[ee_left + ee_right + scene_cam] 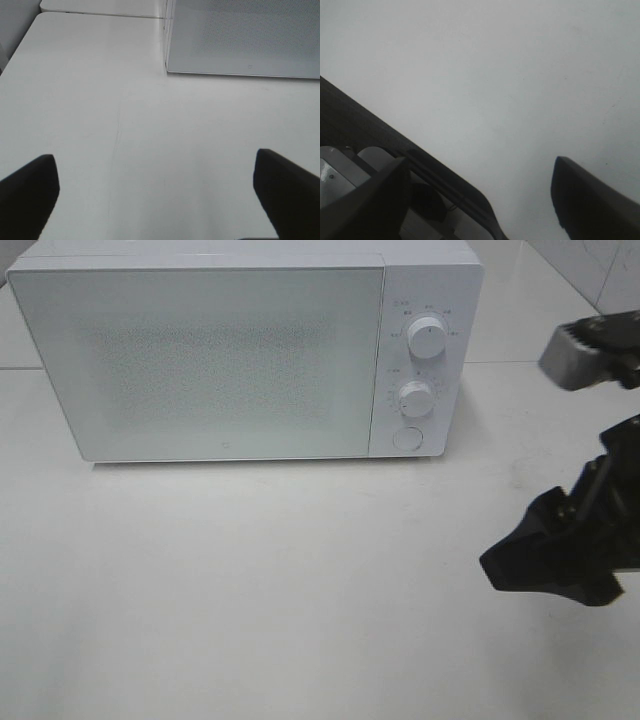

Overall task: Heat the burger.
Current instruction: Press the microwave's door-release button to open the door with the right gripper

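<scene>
The burger is out of view in every frame. A white microwave stands at the back of the white table with its frosted door shut; its lower front corner also shows as the microwave in the left wrist view. My left gripper hovers open over bare table in front of the microwave's left end, holding nothing. At the right edge of the table my right gripper is open too, with nothing between its fingers.
Two dials and a round button sit on the microwave's right panel. The right wrist view shows the table's dark edge with grey hardware below it. A tiled wall lies at the far right.
</scene>
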`<state>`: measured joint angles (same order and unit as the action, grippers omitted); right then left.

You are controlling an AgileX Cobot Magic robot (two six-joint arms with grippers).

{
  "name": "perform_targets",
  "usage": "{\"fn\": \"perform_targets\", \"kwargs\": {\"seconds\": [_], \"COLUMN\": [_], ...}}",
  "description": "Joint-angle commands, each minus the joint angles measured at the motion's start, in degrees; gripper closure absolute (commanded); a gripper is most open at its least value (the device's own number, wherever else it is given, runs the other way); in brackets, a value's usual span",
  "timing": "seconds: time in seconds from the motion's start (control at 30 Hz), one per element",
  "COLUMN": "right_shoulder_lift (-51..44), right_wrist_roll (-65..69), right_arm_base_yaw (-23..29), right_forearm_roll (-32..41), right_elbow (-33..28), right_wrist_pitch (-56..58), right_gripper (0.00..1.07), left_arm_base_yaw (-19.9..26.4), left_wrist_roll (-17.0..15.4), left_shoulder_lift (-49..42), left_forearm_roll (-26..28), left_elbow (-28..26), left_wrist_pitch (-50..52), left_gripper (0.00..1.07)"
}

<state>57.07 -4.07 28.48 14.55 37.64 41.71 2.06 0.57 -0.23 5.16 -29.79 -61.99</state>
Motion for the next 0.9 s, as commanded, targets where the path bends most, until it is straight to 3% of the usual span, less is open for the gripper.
{"fn": "perform_targets", "kwargs": {"seconds": [0.03,0.2,0.3,0.47,0.57,0.63,0.9], "right_shoulder_lift": [-5.7,-21.5,-23.0,-35.6,-37.1,-44.3,-55.3], "right_wrist_roll": [1.4,5.1,5.4,4.8,4.8,4.8,4.8], "right_arm_base_yaw": [-0.2,-0.9,-2.0,-12.4,-13.3,-15.8,-20.4], "right_forearm_roll": [-1.3,-5.6,-5.7,-8.4,-8.7,-9.6,-11.5], "right_elbow": [0.3,0.3,0.2,-2.3,-2.8,-5.0,-7.7], "right_wrist_pitch": [3.0,8.1,8.8,12.0,12.0,12.0,12.2], "right_gripper": [0.32,0.32,0.32,0.32,0.32,0.32,0.32], "left_arm_base_yaw": [-0.1,-0.1,-0.1,-0.1,-0.1,-0.1,-0.1], "left_wrist_roll": [0.0,0.0,0.0,0.0,0.0,0.0,0.0], "left_shoulder_lift": [-0.2,-0.2,-0.2,-0.2,-0.2,-0.2,-0.2], "left_forearm_roll": [0.1,0.1,0.1,0.1,0.1,0.1,0.1], "left_elbow": [0.2,0.2,0.2,0.2,0.2,0.2,0.2], "left_wrist_pitch": [0.6,0.6,0.6,0.6,0.6,0.6,0.6], "left_gripper": [0.09,0.09,0.09,0.09,0.09,0.09,0.09]}}
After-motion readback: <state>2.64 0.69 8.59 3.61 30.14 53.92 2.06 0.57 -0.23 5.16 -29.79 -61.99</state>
